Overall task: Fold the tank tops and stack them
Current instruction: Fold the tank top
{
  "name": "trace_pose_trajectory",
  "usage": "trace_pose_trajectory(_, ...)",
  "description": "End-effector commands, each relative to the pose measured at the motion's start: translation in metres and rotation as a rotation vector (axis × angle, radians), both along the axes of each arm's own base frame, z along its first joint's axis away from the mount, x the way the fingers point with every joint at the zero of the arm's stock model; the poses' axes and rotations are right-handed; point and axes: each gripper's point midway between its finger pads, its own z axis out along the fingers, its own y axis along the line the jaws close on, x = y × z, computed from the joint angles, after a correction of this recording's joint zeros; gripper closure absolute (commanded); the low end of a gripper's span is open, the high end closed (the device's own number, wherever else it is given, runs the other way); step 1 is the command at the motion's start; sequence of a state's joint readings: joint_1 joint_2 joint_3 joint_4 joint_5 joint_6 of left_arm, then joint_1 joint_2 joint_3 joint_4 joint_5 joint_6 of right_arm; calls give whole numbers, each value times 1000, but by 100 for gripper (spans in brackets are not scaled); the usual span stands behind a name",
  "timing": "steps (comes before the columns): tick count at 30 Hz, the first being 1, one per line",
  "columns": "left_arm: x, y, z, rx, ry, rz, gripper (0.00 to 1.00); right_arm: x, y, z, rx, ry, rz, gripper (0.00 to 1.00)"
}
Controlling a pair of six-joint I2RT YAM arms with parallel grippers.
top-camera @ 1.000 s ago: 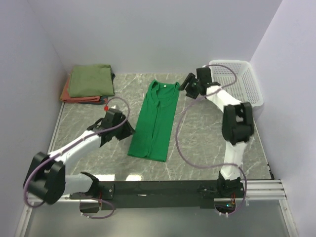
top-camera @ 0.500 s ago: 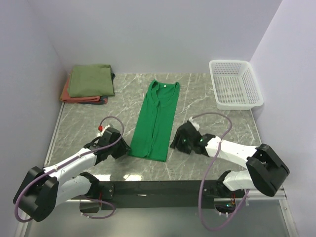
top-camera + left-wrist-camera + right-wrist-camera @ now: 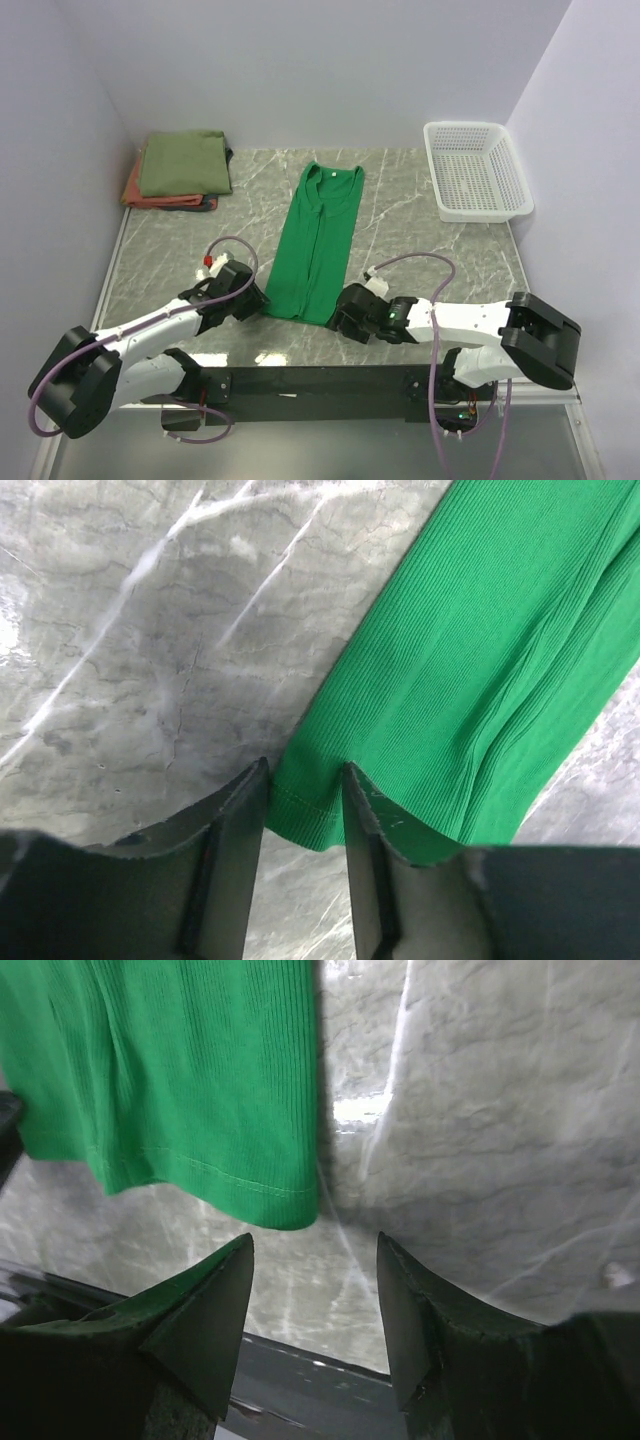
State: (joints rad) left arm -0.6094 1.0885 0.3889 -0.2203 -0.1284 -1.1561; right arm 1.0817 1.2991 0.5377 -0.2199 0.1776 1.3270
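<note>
Bench point(image 3: 420, 250): grey marbled top; it carries every item below.
Bright green tank top point(image 3: 315, 245): lies flat mid-bench as a long strip, neckline at the far end and hem nearest the arm bases.
Basket point(image 3: 478, 170): white mesh, far right corner.
Olive tank top point(image 3: 183, 162): folded, far left corner, on top of the pile.
Rust-red tank top point(image 3: 135, 190): folded under the olive one, only its edges peeking out.
Left hand point(image 3: 305, 780): low at the hem's left corner, fingers narrowly parted with the hem edge between them, not pinched.
Right hand point(image 3: 315, 1245): low at the hem's right corner, fingers spread wide, gripping nothing, the corner just beyond its tips.
</note>
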Motion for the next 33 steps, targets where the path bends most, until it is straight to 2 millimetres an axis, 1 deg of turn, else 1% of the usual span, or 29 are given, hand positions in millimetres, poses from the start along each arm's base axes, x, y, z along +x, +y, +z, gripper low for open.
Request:
trace_pose_trajectory(1, -9, 11, -16, 74, 53, 22, 59, 5, -1, -7, -12, 5, -98, 41)
trace_pose_trajectory(2, -10, 10, -16, 77, 55, 20, 59, 6, 0, -8, -17, 6, -109, 41)
trace_pose_trajectory(6, -12, 9, -17, 86, 59, 12, 66, 12, -5, -7, -9, -25, -157, 41)
trace_pose_trajectory(8, -12, 7, -16, 81, 55, 6, 71, 14, -4, -5, -2, -33, -156, 43)
trace_pose_trajectory(9, -13, 6, -16, 82, 53, -4, 76, 14, -3, -4, -8, -34, -148, 44)
trace_pose_trajectory(11, -14, 3, -16, 79, 54, -20, 82, 17, 0, -3, -29, -42, -137, 46)
trace_pose_trajectory(12, -14, 1, -16, 81, 57, -29, 86, 18, 2, -3, -34, -45, -133, 51)
trace_pose_trajectory(14, -16, -1, -16, 87, 62, -42, 89, 18, 3, -7, -52, -39, -120, 54)
trace_pose_trajectory(18, -19, -7, -13, 70, 55, -71, 99, 17, 3, -13, -71, -33, -102, 69)
trace_pose_trajectory(20, -22, -10, -12, 60, 54, -86, 99, 18, 2, -12, -84, -44, -87, 75)
trace_pose_trajectory(21, -24, -14, -9, 49, 50, -103, 99, 17, -1, -12, -102, -46, -78, 84)
trace_pose_trajectory(23, -29, -19, -9, 41, 55, -120, 99, 17, -5, -9, -126, -58, -57, 91)
trace_pose_trajectory(24, -35, -24, -9, 39, 60, -146, 99, 15, -11, -10, -157, -56, -46, 97)
trace_pose_trajectory(25, -39, -26, -10, 38, 67, -154, 100, 14, -14, -6, -159, -63, -33, 98)
trace_pose_trajectory(26, -41, -28, -10, 35, 72, -156, 99, 9, -22, -9, -192, -57, -9, 100)
trace_pose_trajectory(27, -47, -32, -9, 33, 73, -176, 100, 6, -27, -10, -202, -54, 5, 100)
trace_pose_trajectory(28, -51, -33, -10, 31, 79, -182, 99, 3, -29, -5, -187, -59, 21, 100)
trace_pose_trajectory(29, -54, -35, -9, 19, 83, -182, 99, -4, -38, -11, -205, -49, 46, 100)
trace_pose_trajectory(31, -66, -40, -6, 1, 80, -218, 99, -14, -38, -8, -166, -35, 91, 100)
trace_pose_trajectory(33, -77, -46, -2, -30, 77, -239, 99, -27, -42, -12, -161, -21, 133, 100)
